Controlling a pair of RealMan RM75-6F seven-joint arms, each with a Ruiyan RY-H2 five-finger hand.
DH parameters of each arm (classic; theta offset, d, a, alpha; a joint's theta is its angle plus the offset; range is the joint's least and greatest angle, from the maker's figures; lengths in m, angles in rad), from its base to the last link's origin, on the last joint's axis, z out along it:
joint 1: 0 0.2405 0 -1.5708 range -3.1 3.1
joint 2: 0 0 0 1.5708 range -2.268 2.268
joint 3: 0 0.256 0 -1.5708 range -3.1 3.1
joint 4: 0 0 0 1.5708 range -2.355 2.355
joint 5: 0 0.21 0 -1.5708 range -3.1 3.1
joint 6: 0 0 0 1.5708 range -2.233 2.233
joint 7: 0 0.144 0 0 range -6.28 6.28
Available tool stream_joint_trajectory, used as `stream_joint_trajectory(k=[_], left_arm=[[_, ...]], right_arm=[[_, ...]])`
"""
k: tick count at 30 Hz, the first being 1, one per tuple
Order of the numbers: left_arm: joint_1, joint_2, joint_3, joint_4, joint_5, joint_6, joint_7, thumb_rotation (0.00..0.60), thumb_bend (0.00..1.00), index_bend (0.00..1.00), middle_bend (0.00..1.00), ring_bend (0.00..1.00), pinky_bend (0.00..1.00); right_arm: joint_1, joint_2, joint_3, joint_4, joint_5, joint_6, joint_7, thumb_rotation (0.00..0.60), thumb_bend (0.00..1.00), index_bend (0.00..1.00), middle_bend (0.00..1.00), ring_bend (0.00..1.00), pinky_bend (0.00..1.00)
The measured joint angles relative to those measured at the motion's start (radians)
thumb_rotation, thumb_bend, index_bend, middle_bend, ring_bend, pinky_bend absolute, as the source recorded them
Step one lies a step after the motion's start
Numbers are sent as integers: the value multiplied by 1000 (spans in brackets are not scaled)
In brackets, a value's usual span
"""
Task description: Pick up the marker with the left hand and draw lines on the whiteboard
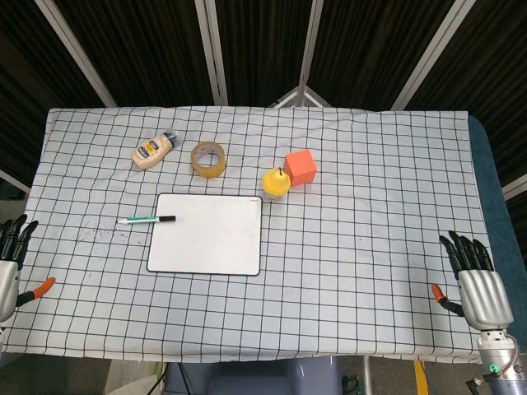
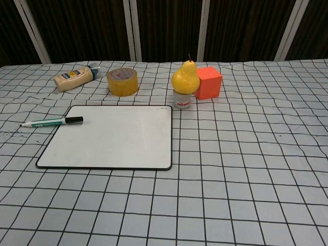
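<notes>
marker (image 1: 146, 220) across whiteboard (image 1: 206, 247) edge, untouched

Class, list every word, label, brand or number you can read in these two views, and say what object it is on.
No text can be read.
Squeeze bottle: blue label, too blurred.
Marker: barrel print too small.
Small jar under the pear: red mark, illegible.
Tape roll: faint print, unreadable.

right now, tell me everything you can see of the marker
The marker is slim, with a white and green barrel and a black end. It lies flat across the whiteboard's upper left edge, black end on the board, the other on the checked tablecloth. No hand touches it.
</notes>
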Motion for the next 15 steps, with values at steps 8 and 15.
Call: stream_joint_trajectory(k=[8, 15], left_arm=[[2, 0, 1, -3, -1, 2, 6, 600, 48, 0, 0, 0, 0], [-1, -2, 3, -1, -6, -12, 16, 600, 48, 0, 0, 0, 0]], right_arm=[[-4, -1, 0, 4, -8, 13, 6, 600, 325, 0, 0, 0, 14], [-7, -10, 6, 12, -14, 31, 9, 600, 325, 0, 0, 0, 11]])
